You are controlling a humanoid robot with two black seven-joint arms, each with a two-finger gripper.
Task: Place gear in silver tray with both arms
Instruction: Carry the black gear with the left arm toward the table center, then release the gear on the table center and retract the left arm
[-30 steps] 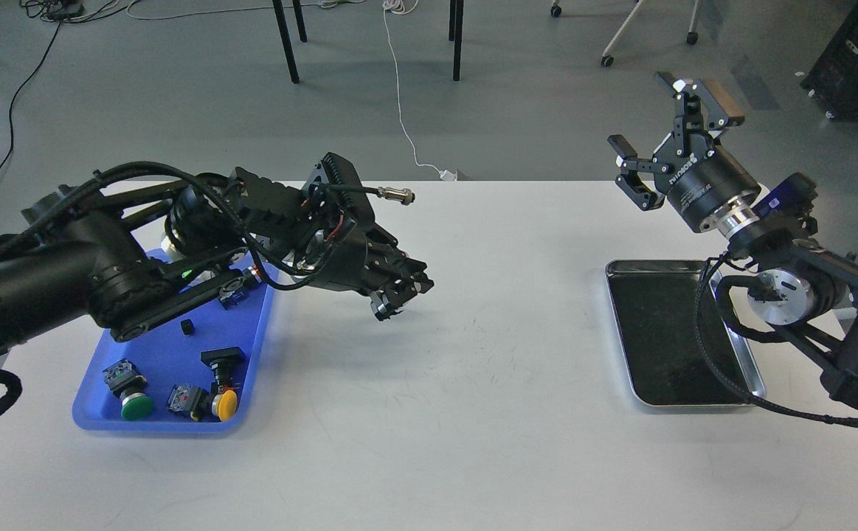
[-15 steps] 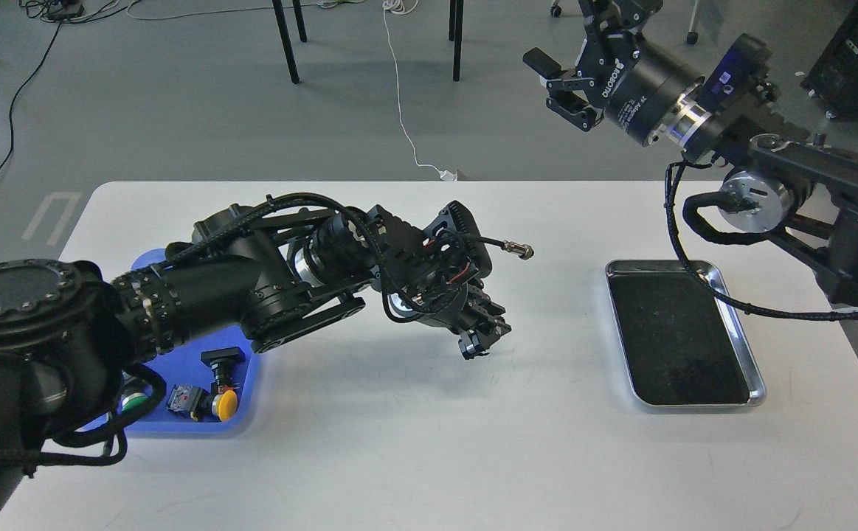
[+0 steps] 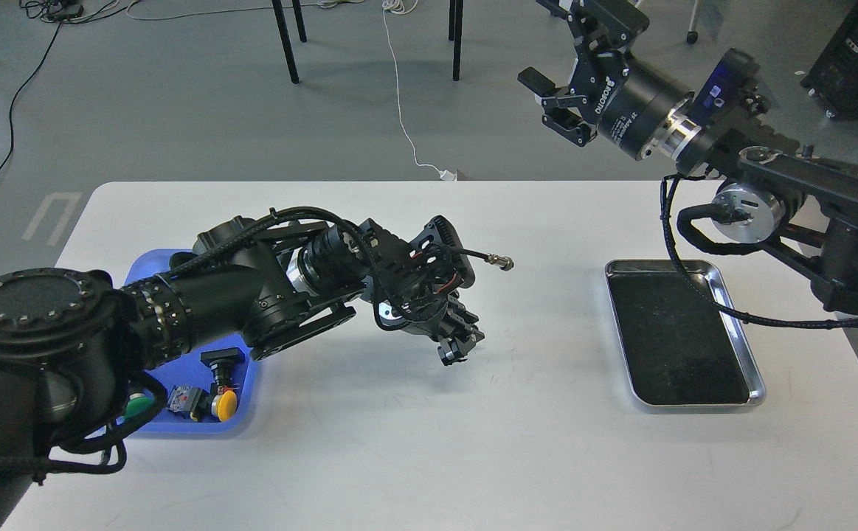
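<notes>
White bench point(image 3: 429, 442), viewed from the head, looking down.

Left arm reaches in from the lower left across the blue tray point(image 3: 248, 402), covering most of it. Left gripper point(image 3: 457, 349) hangs low over the bare middle of the bench, pointed down and to the right, well apart from both trays. Its fingers point(image 3: 447, 357) are seen small and dark, pressed close together; I cannot tell whether they are clenched or whether anything sits between them. A loose cable with a metal plug point(image 3: 502, 262) sticks out from the wrist toward the right.

Right arm enters from the right edge and rises above the far side of the bench. Right gripper point(image 3: 558, 70) is held high, over the floor beyond the bench's back edge, with its two fingers spread wide and nothing between them.

Silver tray point(image 3: 740, 335) lies flat on the right part of the bench, long side running away from the camera, dark floor bare. A black cable from the right arm loops over its far right corner.

Gear: not identifiable in this view. It is not in the silver tray.

In the visible part of the blue tray: a yellow push-button point(image 3: 224, 404), a black-capped button point(image 3: 222, 358), a small switch block point(image 3: 181, 399), and the edge of a green button point(image 3: 136, 405).
</notes>
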